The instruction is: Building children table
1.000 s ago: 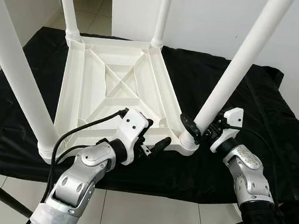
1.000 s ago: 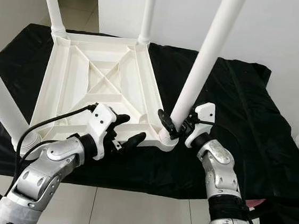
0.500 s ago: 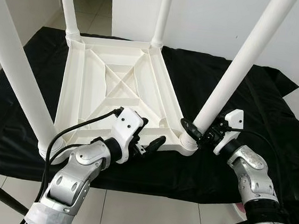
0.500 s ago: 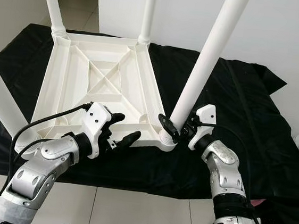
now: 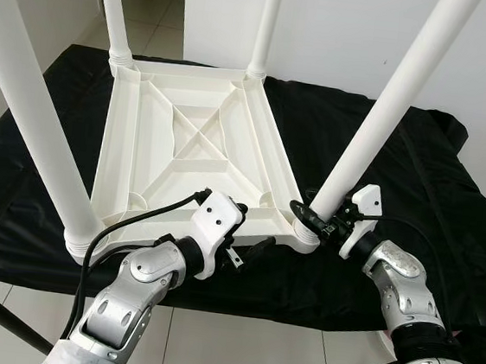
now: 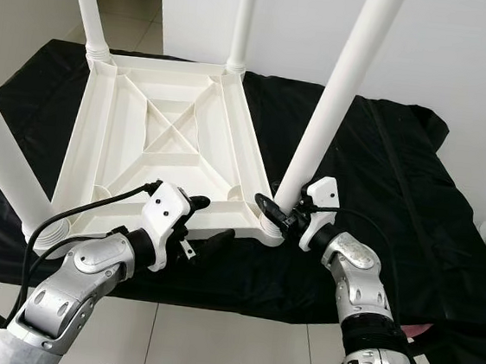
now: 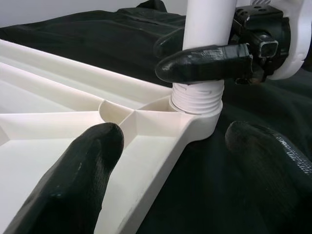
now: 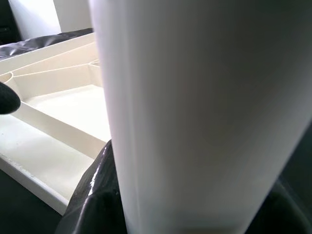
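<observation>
Table leg (image 7: 207, 39), threaded base, in right gripper (image 7: 209, 61).

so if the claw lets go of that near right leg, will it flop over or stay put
Probably stays put: the near right leg looks like a stiff tube, and its threaded end sits in the upturned table's corner socket. It leans and threads still show, so it may wobble. The right claw grips its base.

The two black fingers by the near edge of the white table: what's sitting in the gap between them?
The left gripper is open astride the upturned table top's near edge: its white rim and black cloth fill the gap, seen in the left wrist view.
</observation>
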Controlling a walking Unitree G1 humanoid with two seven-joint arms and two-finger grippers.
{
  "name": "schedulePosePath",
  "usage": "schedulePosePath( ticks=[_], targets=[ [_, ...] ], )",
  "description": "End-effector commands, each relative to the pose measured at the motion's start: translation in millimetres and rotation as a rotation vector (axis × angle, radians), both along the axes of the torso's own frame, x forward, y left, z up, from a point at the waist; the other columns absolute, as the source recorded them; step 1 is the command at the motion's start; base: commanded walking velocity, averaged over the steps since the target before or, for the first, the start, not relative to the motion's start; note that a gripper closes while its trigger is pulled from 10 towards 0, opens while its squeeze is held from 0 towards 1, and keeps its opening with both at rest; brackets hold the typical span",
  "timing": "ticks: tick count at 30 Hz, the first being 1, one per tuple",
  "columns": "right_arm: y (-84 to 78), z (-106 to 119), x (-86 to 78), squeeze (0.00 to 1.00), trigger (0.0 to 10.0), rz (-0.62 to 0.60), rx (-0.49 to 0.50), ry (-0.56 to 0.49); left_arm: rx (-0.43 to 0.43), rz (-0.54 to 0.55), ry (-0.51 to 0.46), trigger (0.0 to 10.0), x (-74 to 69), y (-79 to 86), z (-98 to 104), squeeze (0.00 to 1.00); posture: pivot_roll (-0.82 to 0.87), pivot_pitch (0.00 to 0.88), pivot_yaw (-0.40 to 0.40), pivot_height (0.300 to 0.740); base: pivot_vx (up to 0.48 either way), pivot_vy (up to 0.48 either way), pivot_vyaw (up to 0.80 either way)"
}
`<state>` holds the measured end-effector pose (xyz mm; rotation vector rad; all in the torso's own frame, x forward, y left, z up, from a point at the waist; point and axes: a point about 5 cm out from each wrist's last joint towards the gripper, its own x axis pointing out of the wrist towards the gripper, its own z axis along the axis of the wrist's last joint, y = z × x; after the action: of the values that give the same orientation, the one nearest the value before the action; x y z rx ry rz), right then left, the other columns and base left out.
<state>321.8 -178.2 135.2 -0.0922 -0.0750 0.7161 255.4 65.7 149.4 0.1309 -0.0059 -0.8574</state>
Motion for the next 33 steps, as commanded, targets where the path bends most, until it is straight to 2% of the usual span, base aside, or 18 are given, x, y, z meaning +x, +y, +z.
schedulePosePath(
  ticks=[1, 4, 9, 13, 15, 16, 18, 21, 24, 27, 28, 29, 33],
  targets=[
    [-0.4, -3, 2.0, 0.0, 10.0, -0.078, -0.015, 0.002, 0.024, 0.024, 0.001, 10.0, 1.6, 2.1, -5, 0.0, -0.03, 0.0, -0.068, 0.74, 0.0, 0.0, 0.0],
    [1.4, -4, 2.4, 0.0, 10.0, -0.128, -0.019, 0.005, 0.026, 0.038, -0.005, 10.0, 3.2, 2.8, -4, 0.0, -0.03, 0.0, -0.071, 0.74, 0.0, 0.0, 0.0],
    [8.5, -6, -0.3, 0.0, 10.0, -0.337, 0.003, -0.014, 0.025, 0.055, -0.01, 10.0, 4.7, 3.7, -5, 0.0, -0.04, 0.0, -0.072, 0.74, 0.0, 0.0, 0.0],
    [17.0, -6, -5.2, 0.0, 10.0, -0.392, 0.028, -0.017, 0.022, 0.054, -0.012, 10.0, 4.9, 3.3, -5, 0.0, -0.04, 0.0, -0.071, 0.74, 0.0, 0.0, 0.0],
    [22.6, -9, -10.4, 0.0, 10.0, -0.502, 0.053, 0.008, 0.02, 0.053, -0.017, 10.0, 5.6, 3.1, -4, 0.0, -0.04, 0.0, -0.073, 0.74, 0.0, 0.0, 0.0],
    [22.6, -9, -10.4, 0.0, 10.0, -0.502, 0.053, 0.008, 0.02, 0.053, -0.017, 10.0, 5.6, 3.1, -4, 0.0, -0.04, 0.0, -0.073, 0.74, 0.0, 0.0, 0.0],
    [27.8, -10, -16.5, 0.0, 10.0, -0.603, 0.028, -0.014, 0.019, 0.055, -0.022, 10.0, 7.3, 3.8, -3, 0.0, -0.05, 0.0, -0.074, 0.74, 0.0, 0.0, 0.0],
    [29.0, -10, -17.9, 0.0, 10.0, -0.621, 0.02, -0.024, 0.019, 0.055, -0.023, 10.0, 7.7, 4.0, -3, 0.0, -0.05, 0.0, -0.074, 0.74, 0.0, 0.0, 0.0],
    [44.6, -12, -26.0, 0.0, 10.0, -0.715, 0.08, -0.001, 0.019, 0.072, -0.038, 10.0, 12.0, 7.3, 0, 0.0, -0.04, 0.0, -0.077, 0.74, 0.0, 0.0, 0.0],
    [47.9, -12, -27.7, 0.0, 10.0, -0.729, 0.092, 0.001, 0.018, 0.075, -0.042, 10.0, 12.4, 7.7, 0, 0.0, -0.04, 0.0, -0.077, 0.74, 0.0, 0.0, 0.0],
    [47.7, -11, -27.9, 0.33, 10.0, -0.732, 0.097, 0.005, 0.017, 0.075, -0.044, 10.0, 12.4, 7.6, 0, 0.0, -0.04, 0.0, -0.077, 0.74, 0.0, 0.0, 0.0],
    [45.8, -9, -27.7, 1.0, 10.0, -0.733, 0.099, -0.002, 0.014, 0.075, -0.043, 10.0, 12.2, 7.2, 0, 0.0, -0.04, 0.0, -0.08, 0.74, 0.0, 0.0, 0.0],
    [43.0, -1, -26.3, 1.0, 10.0, -0.683, 0.143, -0.018, 0.01, 0.071, -0.045, 10.0, 11.4, 6.0, 1, 0.0, -0.04, 0.0, -0.081, 0.74, 0.0, 0.0, 0.0]
  ],
)
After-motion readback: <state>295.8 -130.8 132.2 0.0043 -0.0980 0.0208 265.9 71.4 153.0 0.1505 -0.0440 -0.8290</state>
